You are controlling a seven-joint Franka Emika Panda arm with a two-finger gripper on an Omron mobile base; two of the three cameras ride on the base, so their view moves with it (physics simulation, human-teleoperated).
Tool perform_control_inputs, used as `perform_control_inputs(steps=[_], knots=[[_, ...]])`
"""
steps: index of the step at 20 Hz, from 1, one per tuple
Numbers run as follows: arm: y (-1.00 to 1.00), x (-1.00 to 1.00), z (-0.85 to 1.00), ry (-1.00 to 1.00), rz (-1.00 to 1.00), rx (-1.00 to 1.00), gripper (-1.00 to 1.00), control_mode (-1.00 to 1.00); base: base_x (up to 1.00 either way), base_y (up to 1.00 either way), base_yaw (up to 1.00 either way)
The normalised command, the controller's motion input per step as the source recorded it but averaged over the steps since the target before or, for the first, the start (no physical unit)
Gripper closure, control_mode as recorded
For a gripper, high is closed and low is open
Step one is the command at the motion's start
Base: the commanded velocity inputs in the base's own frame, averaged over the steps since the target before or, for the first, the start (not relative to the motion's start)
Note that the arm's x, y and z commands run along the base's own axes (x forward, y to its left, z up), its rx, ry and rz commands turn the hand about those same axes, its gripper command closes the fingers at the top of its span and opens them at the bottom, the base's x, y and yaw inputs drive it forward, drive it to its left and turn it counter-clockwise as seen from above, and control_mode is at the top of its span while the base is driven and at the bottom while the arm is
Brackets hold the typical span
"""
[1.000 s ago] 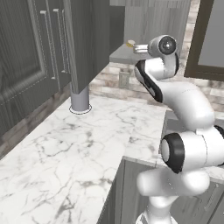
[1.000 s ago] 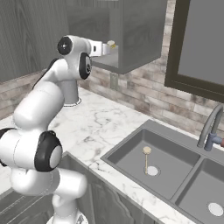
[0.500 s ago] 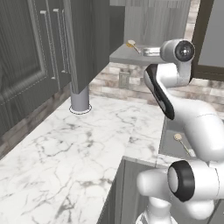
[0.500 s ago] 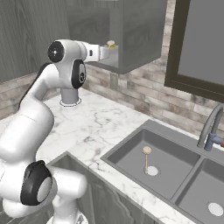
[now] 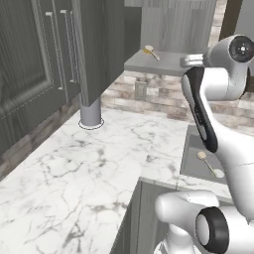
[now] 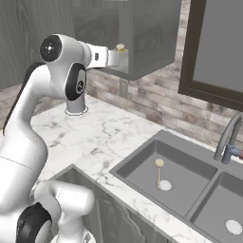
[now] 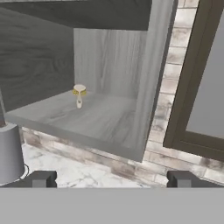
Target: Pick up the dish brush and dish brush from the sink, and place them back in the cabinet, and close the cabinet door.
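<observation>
One dish brush (image 7: 79, 94) with a round cream head lies on the grey shelf of the open cabinet (image 7: 92, 120); it also shows as the dish brush (image 5: 150, 51) and the dish brush (image 6: 120, 47). My gripper (image 7: 111, 178) is open and empty, its fingertips (image 7: 41, 178) wide apart, just short of the shelf's front edge. From the right the gripper (image 6: 115, 58) sits a little below that brush. A second dish brush (image 6: 159, 169) lies in the left basin of the sink (image 6: 142, 154), head away from the drain, also seen as the brush (image 5: 208, 162). The cabinet door (image 5: 101, 44) stands swung open.
A grey cylinder (image 5: 91, 111) stands on the marble counter (image 5: 89, 163) under the cabinet. A dark-framed window (image 7: 201, 87) is right of the cabinet. The curved steel tap (image 6: 228, 140) rises behind the sink. Tall dark cabinets (image 5: 34, 59) line the left.
The arm has swung back and away from the shelf. The brush on the shelf has stayed where it lay. The jaws stay open.
</observation>
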Motion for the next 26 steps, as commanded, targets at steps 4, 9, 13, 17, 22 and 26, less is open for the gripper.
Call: perform_control_inputs(steps=[4, 9, 13, 17, 22, 26], knots=[[-0.29, -0.76, 0.0, 0.03, 0.0, 0.0, -1.0, -1.0, 0.0, 0.0, 0.0], [-0.22, -0.65, 0.0, 0.02, 0.0, 0.0, -1.0, -1.0, 0.0, 0.0, 0.0], [-0.2, -0.62, 0.0, 0.03, 0.0, 0.0, -1.0, -1.0, 0.0, 0.0, 0.0], [-0.21, -0.54, -0.03, 0.04, 0.0, 0.0, -1.0, -1.0, 0.0, 0.0, 0.0], [-0.12, -0.36, -0.01, 0.06, 0.0, 0.0, -1.0, -1.0, 0.0, 0.0, 0.0], [-0.06, -0.39, 0.0, 0.12, 0.0, 0.0, -1.0, -1.0, 0.0, 0.0, 0.0]])
